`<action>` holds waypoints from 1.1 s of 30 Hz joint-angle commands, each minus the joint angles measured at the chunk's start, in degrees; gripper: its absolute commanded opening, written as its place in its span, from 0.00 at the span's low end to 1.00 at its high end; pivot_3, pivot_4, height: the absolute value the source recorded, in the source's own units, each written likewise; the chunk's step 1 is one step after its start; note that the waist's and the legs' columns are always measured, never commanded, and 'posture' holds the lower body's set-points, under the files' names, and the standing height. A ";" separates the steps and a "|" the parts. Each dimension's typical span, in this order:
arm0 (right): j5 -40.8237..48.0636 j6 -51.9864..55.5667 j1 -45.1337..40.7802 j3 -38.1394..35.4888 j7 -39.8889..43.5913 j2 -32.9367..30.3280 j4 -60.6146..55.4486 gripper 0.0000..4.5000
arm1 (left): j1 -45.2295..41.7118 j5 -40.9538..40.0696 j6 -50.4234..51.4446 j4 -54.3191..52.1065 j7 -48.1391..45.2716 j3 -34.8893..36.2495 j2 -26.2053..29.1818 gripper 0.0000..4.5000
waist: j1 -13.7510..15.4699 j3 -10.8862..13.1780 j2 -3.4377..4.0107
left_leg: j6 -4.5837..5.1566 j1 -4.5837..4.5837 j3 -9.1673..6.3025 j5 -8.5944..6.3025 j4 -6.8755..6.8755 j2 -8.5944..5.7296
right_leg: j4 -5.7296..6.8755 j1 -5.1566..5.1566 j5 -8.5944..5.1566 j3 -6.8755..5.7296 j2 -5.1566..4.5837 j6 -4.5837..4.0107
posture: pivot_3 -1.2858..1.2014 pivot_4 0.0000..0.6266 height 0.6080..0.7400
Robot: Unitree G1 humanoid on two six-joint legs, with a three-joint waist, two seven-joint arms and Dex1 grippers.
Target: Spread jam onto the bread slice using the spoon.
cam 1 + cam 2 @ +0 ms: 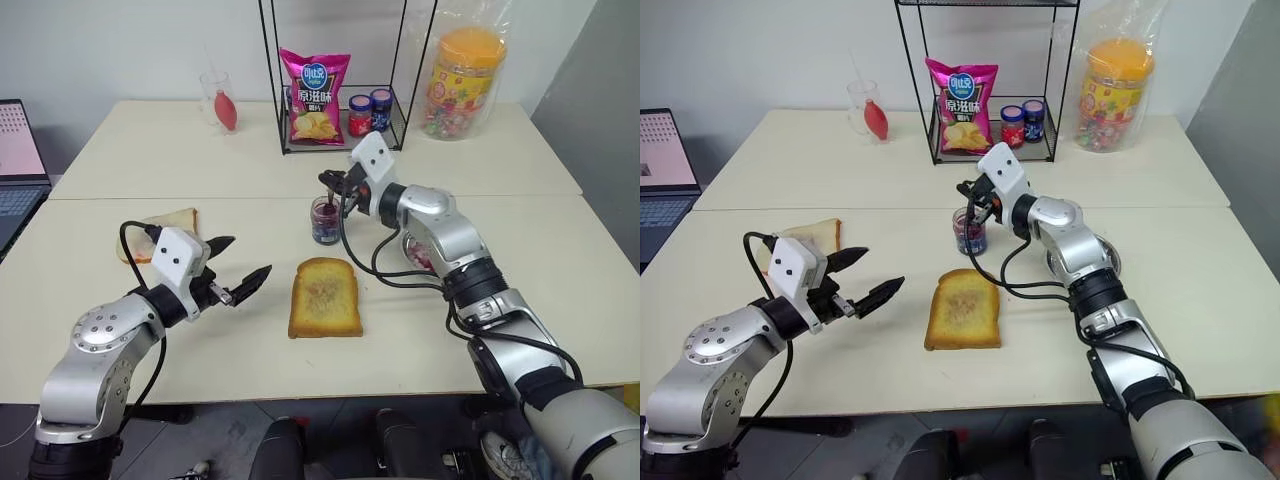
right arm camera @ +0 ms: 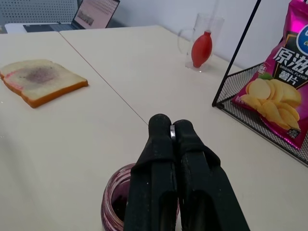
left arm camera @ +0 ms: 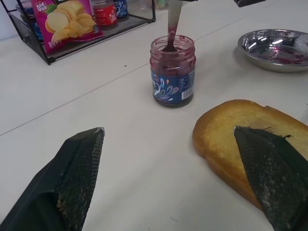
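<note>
Nearest, over the pale worktop (image 1: 200,360): left hand (image 1: 238,272), black fingers spread wide apart, nothing between them, hovering beside the bread slice (image 1: 324,296). Bread slice lying flat near the front middle of the worktop, golden-brown with a darker crust, top face bare apart from a faint darker patch at its centre.

Further back on the left, a thinner pale slice (image 1: 168,224) with a pinkish smear, flat on the worktop, partly behind the left hand's white housing.

Past the bread slice, a small clear glass jar (image 1: 325,220) standing upright, dark purple-red jam (image 3: 172,91) inside, lid off. Right hand (image 1: 336,183) poised directly above the jar mouth, fingers pressed together on the handle of the spoon (image 3: 172,24); spoon hanging almost upright, bowl end down inside the jar. To the right of the jar, a small round steel dish (image 3: 276,47) with purple streaks, partly hidden behind the right arm in the head views.

A seam across the worktop behind the jar. Beyond it, a black wire rack (image 1: 340,70) holding a pink crisp bag (image 1: 315,98) and two small capped jars (image 1: 370,112). Left of the rack, a clear glass (image 1: 218,100) with something red in it; right of it, a tub of sweets with an orange lid (image 1: 462,80). At the far left edge, an open laptop (image 1: 18,160). White wall behind.
</note>
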 commanded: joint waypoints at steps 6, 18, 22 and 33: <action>4.44 11.48 -0.61 -4.49 1.16 2.91 -3.09 0.01 | -2.57 -0.42 0.33 -0.89 0.94 -0.46 -0.20 1.00 | -0.08 0.00 0.00 | 0.00 0.00 -0.01 0.00 -0.01 0.00 | 0.07 -0.03 0.01 0.00 0.00 -0.01 | 0.52 0.24 1.00; 8.84 19.81 -1.07 -11.09 -2.34 4.86 -5.74 0.01 | -3.80 -0.40 1.13 -2.00 1.27 -2.09 0.21 1.00 | -0.11 0.00 0.00 | 0.00 0.00 -0.03 0.00 -0.03 0.00 | 0.09 -0.05 -0.02 -0.02 0.01 0.02 | 0.52 0.24 1.00; 10.45 21.45 -1.62 -13.06 -3.49 5.14 -6.12 0.01 | -4.27 -0.17 1.04 -1.72 1.15 -2.50 0.27 1.00 | -0.11 0.00 0.00 | 0.00 0.00 -0.02 0.00 -0.03 0.00 | 0.08 -0.06 -0.03 -0.02 0.01 0.03 | 0.52 0.24 1.00; 15.15 26.53 -1.75 -18.84 -7.54 6.02 -8.56 0.01 | -6.04 0.15 1.15 -0.69 1.55 -3.69 -0.07 1.00 | -0.14 0.00 0.00 | 0.00 -0.02 -0.02 0.00 -0.05 0.00 | 0.08 -0.08 -0.05 -0.02 0.01 0.06 | 0.52 0.24 1.00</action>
